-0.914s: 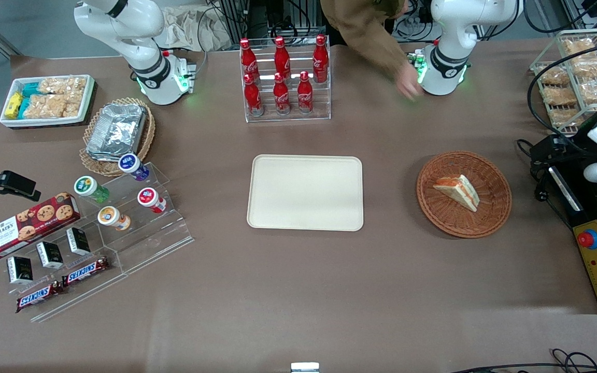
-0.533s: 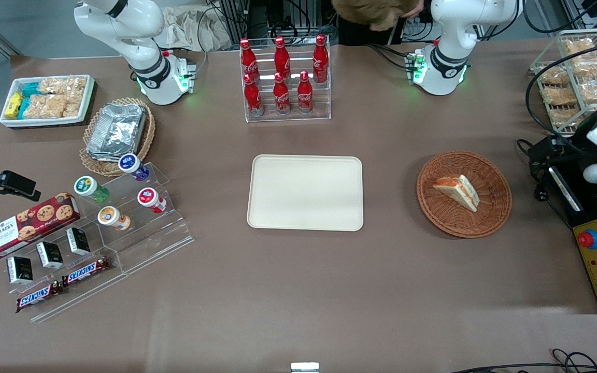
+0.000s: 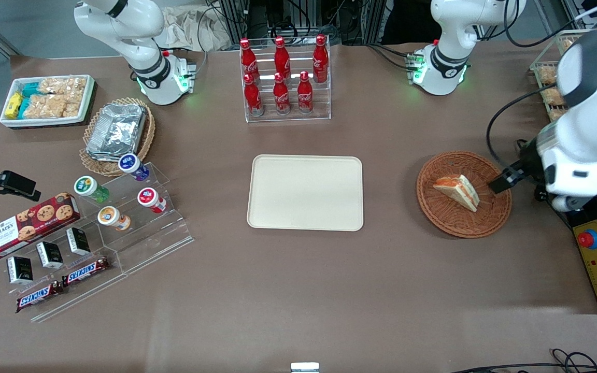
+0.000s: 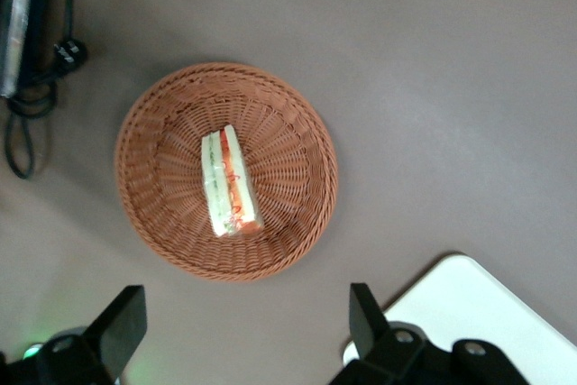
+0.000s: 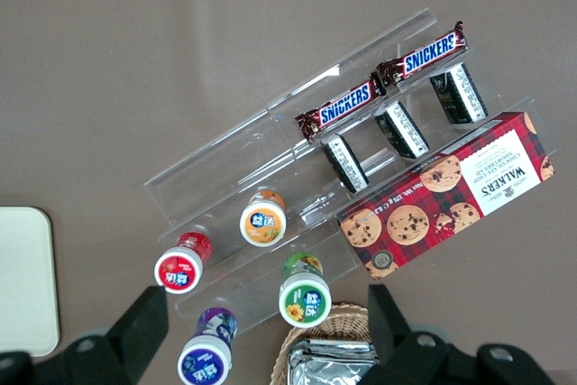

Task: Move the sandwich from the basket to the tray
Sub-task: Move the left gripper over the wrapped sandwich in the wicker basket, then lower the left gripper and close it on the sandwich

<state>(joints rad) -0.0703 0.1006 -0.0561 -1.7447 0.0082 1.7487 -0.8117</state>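
1. Sandwich [image 3: 458, 192] lies in the basket [image 3: 490, 220], near its middle, on its side. Tray [image 3: 304, 192] is bare and sits well apart from the basket, toward the parked arm's end of the table.
2. Gripper [image 4: 242, 331]: high above the table, just off the basket's rim at the working arm's end. In the front view only one dark fingertip shows over the rim, with the sandwich just beside it toward the tray.
3. Key relation: in the wrist view the sandwich [image 4: 230, 181] lies ahead of the gap between the fingers [image 4: 122, 319], not yet under it. Judgement: the arm needs a short advance over the basket [image 4: 297, 114], then a descent.
4. Long axis: in the wrist view the wedge's length runs roughly across the line joining the two fingers, slightly tilted. Judgement: closing would then squeeze the short width, a workable grasp; a small wrist turn may square it up.
5. Gripper state: spread wide, holding nothing, touching nothing. The gap looks well wider than the wedge.
6. Tray corner [image 4: 469, 299] shows beside one finger; judged, the carry is a plain sideways run.
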